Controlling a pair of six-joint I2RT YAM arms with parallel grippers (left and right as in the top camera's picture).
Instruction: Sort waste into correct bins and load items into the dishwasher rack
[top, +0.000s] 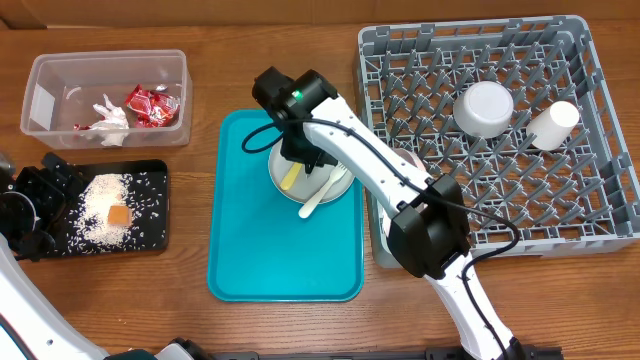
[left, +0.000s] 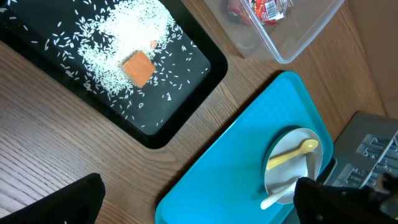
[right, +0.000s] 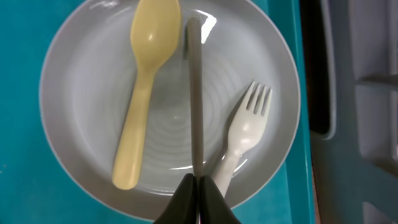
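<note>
Smooth plastics on wood grain
The desk (top: 300, 40) is matt wood grain; the teal serving tray (top: 260, 250) smooth plastic; the white round plate (right: 87, 93) glossy; the pale yellow spoon (right: 140, 93) matt plastic; the red wrapper (top: 150, 103) crinkled, shiny.
</note>
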